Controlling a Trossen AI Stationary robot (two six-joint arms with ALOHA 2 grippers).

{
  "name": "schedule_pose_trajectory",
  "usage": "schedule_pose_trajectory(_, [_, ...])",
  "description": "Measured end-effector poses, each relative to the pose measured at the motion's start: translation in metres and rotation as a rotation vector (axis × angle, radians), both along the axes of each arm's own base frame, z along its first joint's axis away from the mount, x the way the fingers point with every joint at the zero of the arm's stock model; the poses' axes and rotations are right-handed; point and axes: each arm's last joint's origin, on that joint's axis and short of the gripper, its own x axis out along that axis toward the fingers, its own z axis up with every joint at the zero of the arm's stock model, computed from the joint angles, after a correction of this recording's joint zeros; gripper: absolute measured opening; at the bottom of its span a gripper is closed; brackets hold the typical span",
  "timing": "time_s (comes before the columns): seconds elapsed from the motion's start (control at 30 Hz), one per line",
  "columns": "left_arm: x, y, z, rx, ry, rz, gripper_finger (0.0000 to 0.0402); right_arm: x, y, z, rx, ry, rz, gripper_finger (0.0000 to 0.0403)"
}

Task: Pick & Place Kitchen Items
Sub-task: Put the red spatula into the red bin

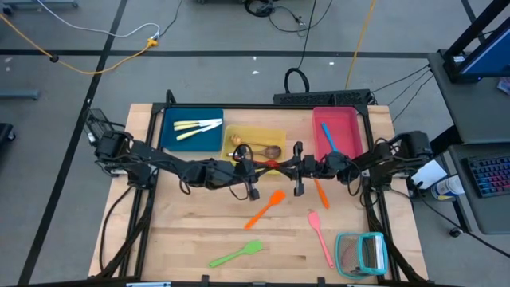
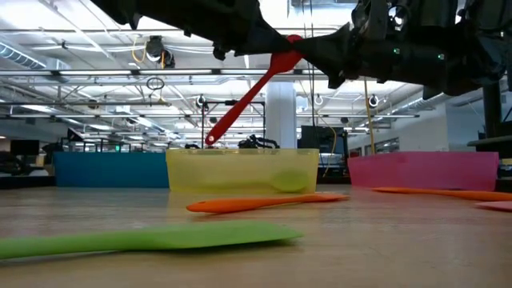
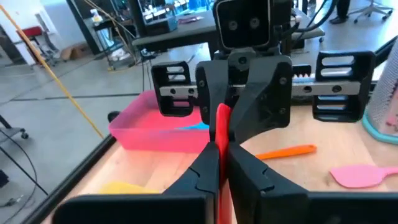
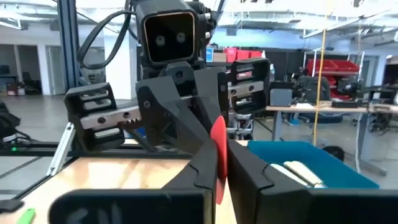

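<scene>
Red spatula is up in the air over the yellow tray, pinched by my left gripper and my right gripper both, looks like a handoff. Its long axis slants, one end pointing down toward the tray.

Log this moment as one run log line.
left claw shut on red spatula | right claw shut on it too | handover above yellow tray
</scene>
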Motion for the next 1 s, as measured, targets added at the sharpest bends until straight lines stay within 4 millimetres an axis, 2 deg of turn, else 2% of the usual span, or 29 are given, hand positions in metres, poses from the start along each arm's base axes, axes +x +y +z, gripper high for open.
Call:
schedule_pose_trajectory(0.23, [0.000, 0.001, -0.004, 0.004, 0.040, -0.004, 0.0043, 0.001, 0.000, -0.002, -0.005, 0.021, 0.000, 0.0010])
schedule_pose_trajectory(0.37, [-0.001, 0.001, -0.005, -0.068, 0.033, 0.010, 0.0045, 0.001, 0.000, -0.004, -0.019, 0.037, -0.005, 0.0008])
schedule_pose_trajectory(0.6, [-0.001, 0.002, -0.005, -0.075, 0.034, 0.019, 0.0046, -0.002, -0.003, -0.005, -0.043, 0.142, -0.130, 0.0008])
schedule_pose_trajectory(0.8, [-0.002, 0.001, -0.008, -0.072, 0.067, 0.015, 0.0047, -0.019, -0.005, 0.005, -0.045, 0.238, -0.210, 0.0009])
schedule_pose_trajectory(1.0, [-0.002, 0.002, -0.010, -0.071, 0.084, 0.018, 0.0062, -0.056, 0.000, 0.014, -0.036, 0.179, -0.240, 0.0011])
